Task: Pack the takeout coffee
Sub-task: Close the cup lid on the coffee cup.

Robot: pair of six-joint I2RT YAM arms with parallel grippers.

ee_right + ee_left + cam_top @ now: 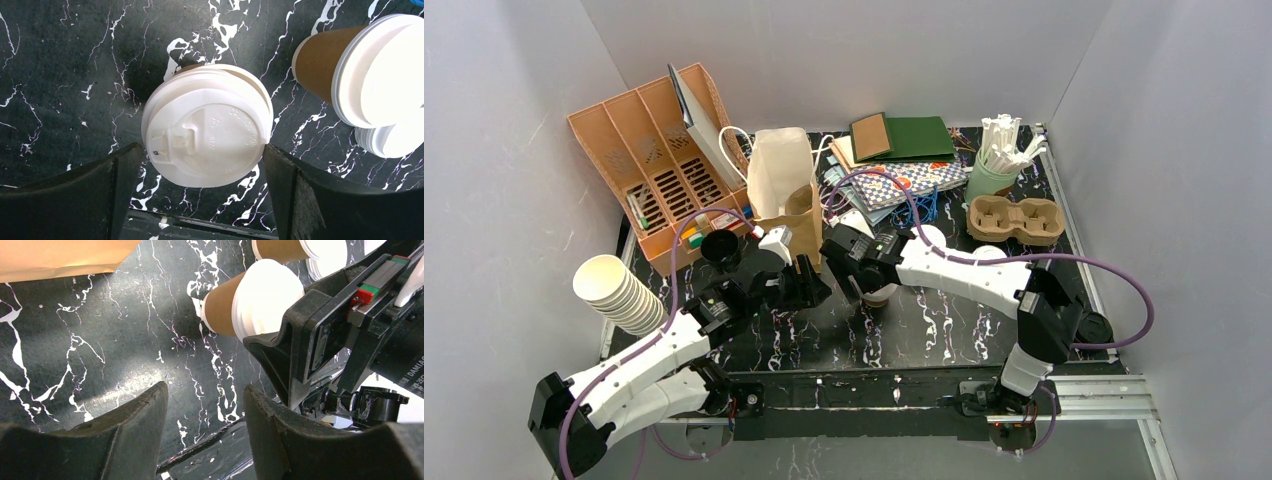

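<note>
Wide open, the right arm's fingers (325,200) straddle a lidded takeout coffee cup (207,132) standing on the black marbled counter (65,60), a second lidded cup (320,65) near it; the left arm's fingers (125,440) hover nearby, parted and holding nothing.

Two lidded coffee cups (207,135), one brown paper bag (802,215), one cup carrier (1014,220).

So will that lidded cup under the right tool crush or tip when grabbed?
Probably light and soft: the lidded cup has a brown paper wall that might dent under a hard squeeze. It stands upright, tapering to a narrower base, so a sideways push could tip it. Its plastic lid looks smooth, maybe slippery for the open right tool straddling it.
</note>
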